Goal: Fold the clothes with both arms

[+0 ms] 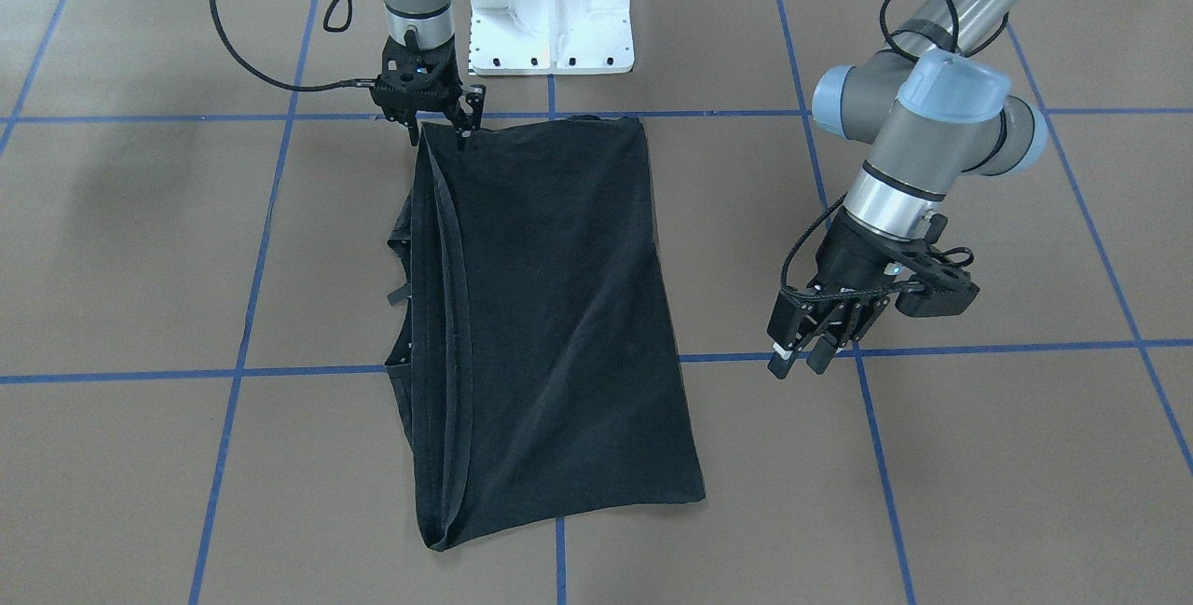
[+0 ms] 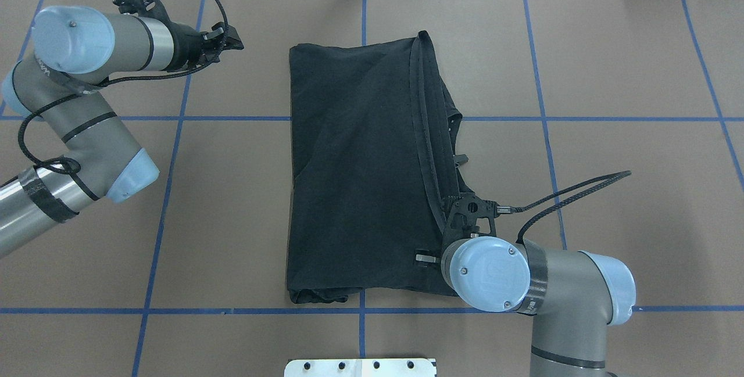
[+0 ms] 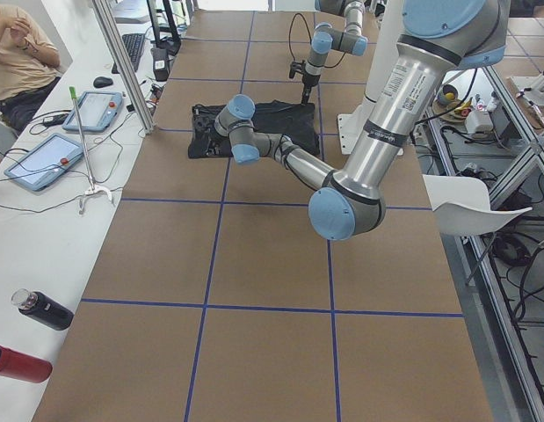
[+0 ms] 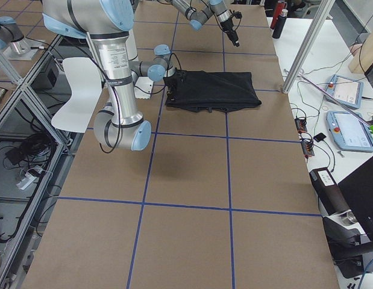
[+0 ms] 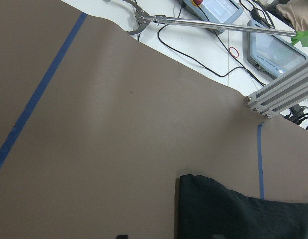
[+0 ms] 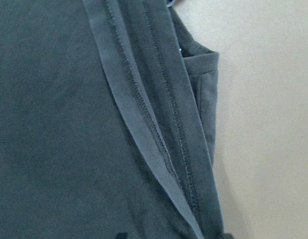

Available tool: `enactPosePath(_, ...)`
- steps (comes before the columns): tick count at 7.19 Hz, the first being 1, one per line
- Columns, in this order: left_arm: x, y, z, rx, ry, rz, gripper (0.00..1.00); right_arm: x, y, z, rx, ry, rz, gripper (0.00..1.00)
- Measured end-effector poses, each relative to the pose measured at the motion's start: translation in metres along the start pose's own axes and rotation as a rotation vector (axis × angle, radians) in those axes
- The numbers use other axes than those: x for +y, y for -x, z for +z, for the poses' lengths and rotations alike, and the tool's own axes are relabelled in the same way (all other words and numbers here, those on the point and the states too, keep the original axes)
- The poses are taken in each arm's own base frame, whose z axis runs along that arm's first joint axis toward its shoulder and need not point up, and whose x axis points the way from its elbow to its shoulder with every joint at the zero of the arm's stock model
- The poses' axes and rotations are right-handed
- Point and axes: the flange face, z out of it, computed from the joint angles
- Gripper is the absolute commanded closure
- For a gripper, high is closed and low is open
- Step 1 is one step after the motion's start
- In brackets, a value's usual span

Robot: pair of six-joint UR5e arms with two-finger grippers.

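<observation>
The black T-shirt [image 1: 550, 307] lies flat on the table, folded in half lengthwise, with doubled hems along one long edge [image 2: 427, 133]. Its graphic is hidden. My right gripper [image 1: 436, 134] is open, jaws spread, low over the shirt's corner nearest the robot. One fingertip touches the cloth. The right wrist view shows the hems [image 6: 158, 139] close below. My left gripper [image 1: 800, 358] is open and empty, above bare table beside the shirt's other long edge. The left wrist view shows a shirt corner [image 5: 233, 214]. The left gripper also shows in the overhead view [image 2: 237, 40].
The white pedestal base [image 1: 550, 8] stands just behind the shirt's near-robot edge. Blue tape lines [image 1: 280, 167] grid the brown table. Past the far edge are an aluminium post [image 5: 283, 94], tablets [image 3: 43, 158] and a seated operator [image 3: 17, 53]. Bottles [image 3: 43, 309] lie off the table's end.
</observation>
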Motion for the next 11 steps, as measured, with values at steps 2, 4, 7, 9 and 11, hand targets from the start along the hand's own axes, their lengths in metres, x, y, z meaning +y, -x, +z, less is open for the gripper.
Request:
enactPosePath(2,0.0,0.0,0.0,0.001,-0.001,0.0,0.36,-0.004,-0.008,0.007,-0.047,-0.005,0.291,0.3)
enactPosePath(4,0.0,0.0,0.0,0.001,-0.001,-0.006,0.36,-0.007,-0.014,0.019,-0.036,-0.026,0.388,0.3)
enactPosePath(7,0.0,0.0,0.0,0.0,0.001,-0.016,0.36,-0.007,-0.017,0.031,-0.017,-0.039,0.404,0.29)
enactPosePath(9,0.001,0.0,0.0,0.001,0.001,-0.018,0.36,-0.007,-0.017,0.034,-0.01,-0.042,0.402,0.5)
enactPosePath(11,0.001,-0.001,0.0,0.001,0.001,-0.019,0.36,-0.008,-0.016,0.034,-0.012,-0.043,0.408,1.0)
